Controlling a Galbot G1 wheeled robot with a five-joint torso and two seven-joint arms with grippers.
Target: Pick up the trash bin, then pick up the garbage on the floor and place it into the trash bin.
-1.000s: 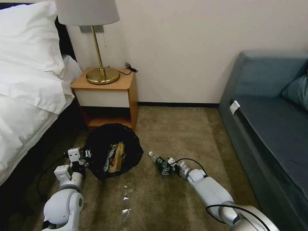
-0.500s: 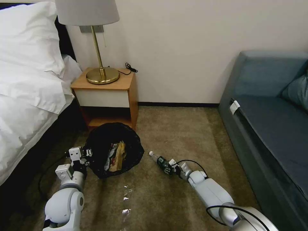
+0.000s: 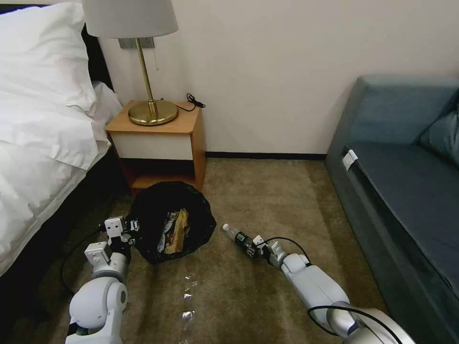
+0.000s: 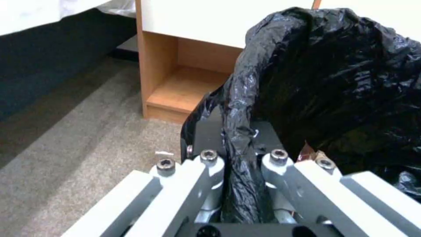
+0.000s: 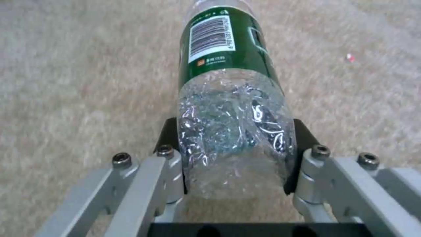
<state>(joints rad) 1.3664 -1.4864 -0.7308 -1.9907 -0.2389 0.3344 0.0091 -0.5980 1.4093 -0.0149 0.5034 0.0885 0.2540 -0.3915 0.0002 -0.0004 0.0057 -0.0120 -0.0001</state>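
Note:
The trash bin (image 3: 191, 210), lined with a crinkled black bag, is low over the carpet in front of the nightstand. My left gripper (image 3: 130, 226) is shut on its near-left rim; the left wrist view shows the bag's edge (image 4: 239, 108) pinched between the jaws of my left gripper (image 4: 239, 141). Garbage (image 3: 173, 231) lies inside: a red-and-white wrapper and brown and yellow pieces. A small clear bottle (image 3: 236, 235) with a green label lies on the carpet to the bin's right. My right gripper (image 3: 249, 244) is shut on its base, and both pads press the bottle (image 5: 228, 42) at my right gripper (image 5: 235, 144).
A wooden nightstand (image 3: 158, 143) with a brass lamp (image 3: 152, 112) stands just behind the bin. The bed (image 3: 38, 143) runs along the left and a blue sofa (image 3: 406, 181) along the right. A shiny clear scrap (image 3: 188, 294) lies on the carpet near me.
The right gripper's jaws have drawn in around the bottle's base. The left gripper and the bin have barely moved.

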